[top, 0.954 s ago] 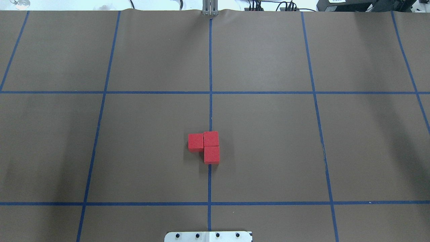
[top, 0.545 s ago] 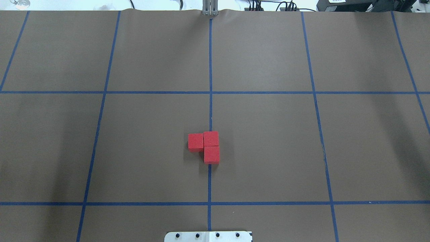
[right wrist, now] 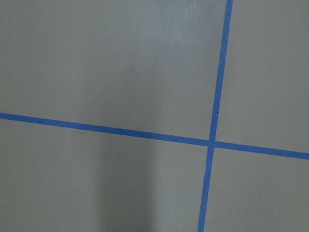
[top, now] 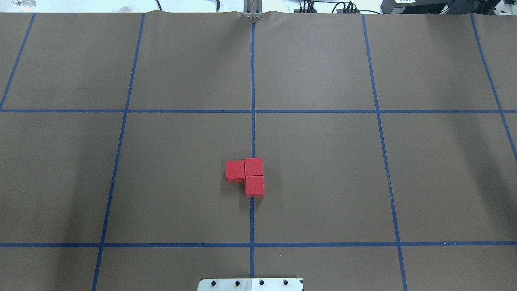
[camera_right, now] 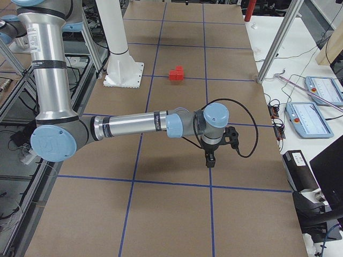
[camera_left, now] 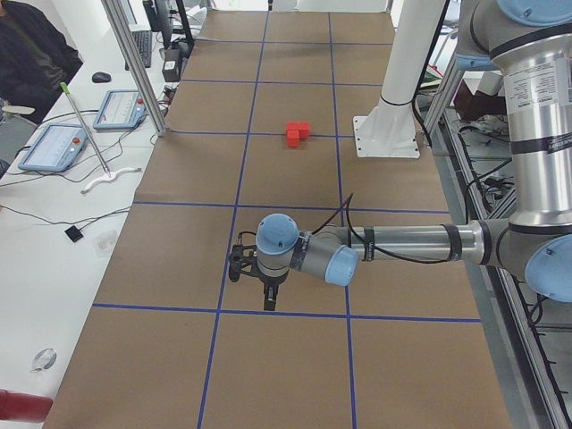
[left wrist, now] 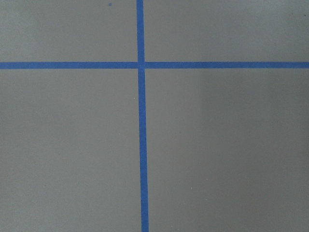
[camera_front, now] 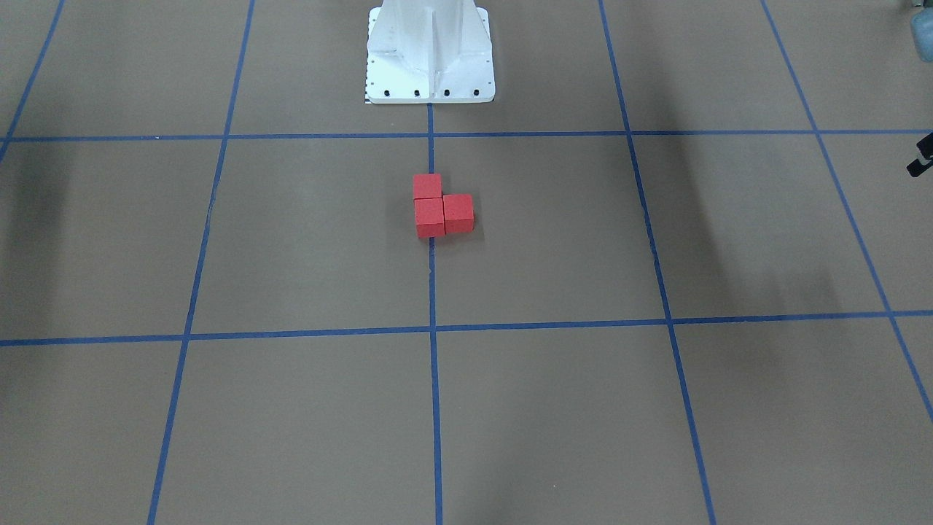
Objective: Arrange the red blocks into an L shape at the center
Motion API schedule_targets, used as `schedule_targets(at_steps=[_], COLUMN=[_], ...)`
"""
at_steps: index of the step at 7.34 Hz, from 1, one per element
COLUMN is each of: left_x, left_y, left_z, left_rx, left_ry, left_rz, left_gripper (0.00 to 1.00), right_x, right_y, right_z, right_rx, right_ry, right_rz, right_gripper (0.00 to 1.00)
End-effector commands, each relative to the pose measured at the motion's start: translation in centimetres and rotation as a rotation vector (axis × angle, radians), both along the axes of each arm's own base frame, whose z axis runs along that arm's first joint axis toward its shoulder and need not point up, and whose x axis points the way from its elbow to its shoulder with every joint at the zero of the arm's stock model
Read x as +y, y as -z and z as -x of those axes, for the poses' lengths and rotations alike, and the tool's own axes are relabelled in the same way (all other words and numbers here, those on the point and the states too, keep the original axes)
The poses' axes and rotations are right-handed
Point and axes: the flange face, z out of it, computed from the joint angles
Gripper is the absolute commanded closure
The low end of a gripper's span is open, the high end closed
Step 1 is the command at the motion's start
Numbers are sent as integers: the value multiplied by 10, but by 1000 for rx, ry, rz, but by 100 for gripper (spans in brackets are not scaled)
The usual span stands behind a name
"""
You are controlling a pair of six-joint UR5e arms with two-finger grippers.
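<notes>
On the tabletop [top: 323, 169] center line, red blocks [top: 253, 173] are sitting touching in an L. Left claw [camera_left: 265, 297] is hanging out at 9 o'clock of them, right claw [camera_right: 209, 160] at 3 o'clock; can't tell open or closed. Task is looking done, nothing more needing placing.

**A:** Entry one: blocks [top: 253, 173]?

**B:** Three, on the tabletop [top: 323, 161], touching one another in an L. The group lies in the middle row of squares, in front of the robot base [top: 250, 284].

**A:** Positions within the group?

**B:** Corner block [top: 253, 166] is on the centre grid line [top: 253, 81]. Second block [top: 235, 171] is against it on the robot's left. Third block [top: 254, 186] is against its near side, toward the base.

**A:** Entry two: hands?

**B:** Left hand [camera_left: 269, 304] is over the tabletop's left end, right hand [camera_right: 209, 163] over its right end. Each hangs near a grid crossing. Both are well apart from the blocks, which lie between them.
</notes>
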Motion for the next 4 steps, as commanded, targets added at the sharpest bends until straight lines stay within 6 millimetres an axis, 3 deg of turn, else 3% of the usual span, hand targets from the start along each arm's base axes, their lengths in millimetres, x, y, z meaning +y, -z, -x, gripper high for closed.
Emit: schedule_targets(at_steps=[1,2,4], left_x=[6,2,6], left_y=[39,51,43], left_z=[19,19,22], left_rx=[-15,-10,-25], left_ry=[41,40,-50], left_rz=[113,98,50], left_gripper=[0,0,0], right_x=[9,16,21], right_y=[-3,-8,-16], right_z=[-25,-37,-37], right_rx=[-7,-3,8], right_ry=[-11,-33,-31], right_rz=[-23,-13,32], right_gripper=[1,1,1])
